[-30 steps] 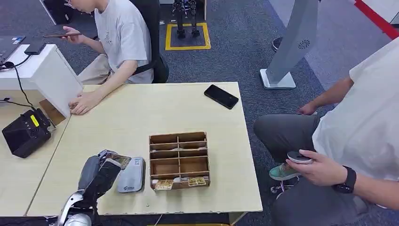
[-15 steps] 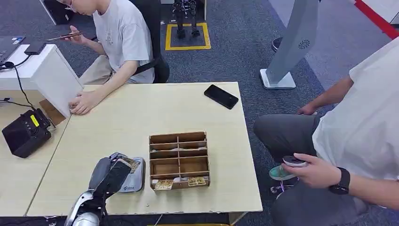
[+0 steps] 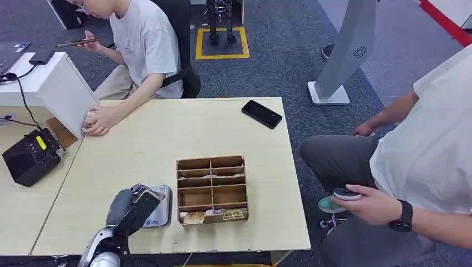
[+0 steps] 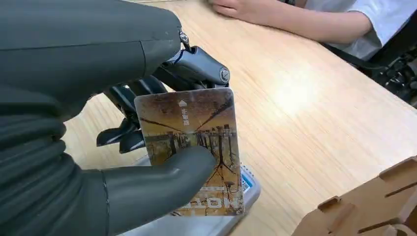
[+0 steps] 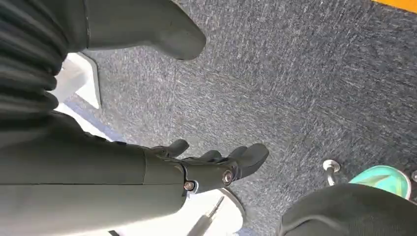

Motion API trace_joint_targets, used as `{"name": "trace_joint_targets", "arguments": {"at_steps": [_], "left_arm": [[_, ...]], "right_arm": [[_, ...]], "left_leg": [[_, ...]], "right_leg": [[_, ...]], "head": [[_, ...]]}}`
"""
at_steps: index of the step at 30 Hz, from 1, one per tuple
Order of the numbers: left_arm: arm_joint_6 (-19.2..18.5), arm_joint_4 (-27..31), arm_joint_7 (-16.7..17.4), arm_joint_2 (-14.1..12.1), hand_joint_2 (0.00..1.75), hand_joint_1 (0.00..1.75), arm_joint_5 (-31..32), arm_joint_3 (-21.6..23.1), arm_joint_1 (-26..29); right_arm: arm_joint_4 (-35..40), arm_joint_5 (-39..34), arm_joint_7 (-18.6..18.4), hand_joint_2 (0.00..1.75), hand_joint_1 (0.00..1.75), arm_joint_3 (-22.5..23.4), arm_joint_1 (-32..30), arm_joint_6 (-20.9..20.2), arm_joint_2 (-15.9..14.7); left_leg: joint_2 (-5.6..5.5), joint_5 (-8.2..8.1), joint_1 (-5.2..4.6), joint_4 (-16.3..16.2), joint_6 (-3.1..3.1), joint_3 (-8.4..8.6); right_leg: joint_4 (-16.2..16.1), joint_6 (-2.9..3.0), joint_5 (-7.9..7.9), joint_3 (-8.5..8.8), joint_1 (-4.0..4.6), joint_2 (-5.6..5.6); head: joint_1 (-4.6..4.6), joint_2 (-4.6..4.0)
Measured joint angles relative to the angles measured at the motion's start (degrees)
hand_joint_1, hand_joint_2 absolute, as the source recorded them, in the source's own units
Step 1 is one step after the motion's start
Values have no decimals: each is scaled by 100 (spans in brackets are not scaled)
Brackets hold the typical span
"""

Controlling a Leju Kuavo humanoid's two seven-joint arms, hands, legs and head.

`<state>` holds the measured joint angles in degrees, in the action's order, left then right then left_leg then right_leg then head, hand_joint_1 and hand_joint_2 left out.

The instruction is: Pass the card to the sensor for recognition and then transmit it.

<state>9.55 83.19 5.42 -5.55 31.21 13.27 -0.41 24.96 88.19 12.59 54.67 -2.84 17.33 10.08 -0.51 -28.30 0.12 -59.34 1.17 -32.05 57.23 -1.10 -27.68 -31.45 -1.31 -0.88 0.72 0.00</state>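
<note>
Card (image 4: 194,147) is pinched between the thumb and fingers of the left hand (image 3: 133,206), held just above the grey sensor (image 3: 158,214) on the counter (image 3: 167,133). The right hand (image 5: 211,167) is seen empty, fingers loosely apart, above the carpet.

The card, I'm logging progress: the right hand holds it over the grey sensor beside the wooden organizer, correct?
Not the right hand: the left hand holds the card over the grey sensor beside the wooden organizer, as the left wrist view shows.
</note>
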Motion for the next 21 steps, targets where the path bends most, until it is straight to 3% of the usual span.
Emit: {"name": "trace_joint_targets", "arguments": {"at_steps": [21], "left_arm": [[232,-166,193,4,175,175,708,0,20]], "right_arm": [[-293,0,39,175,0,-70,89,127,-89]], "left_leg": [[-1,0,0,0,0,0]], "right_leg": [[0,0,0,3,0,2]], "head": [[0,0]]}}
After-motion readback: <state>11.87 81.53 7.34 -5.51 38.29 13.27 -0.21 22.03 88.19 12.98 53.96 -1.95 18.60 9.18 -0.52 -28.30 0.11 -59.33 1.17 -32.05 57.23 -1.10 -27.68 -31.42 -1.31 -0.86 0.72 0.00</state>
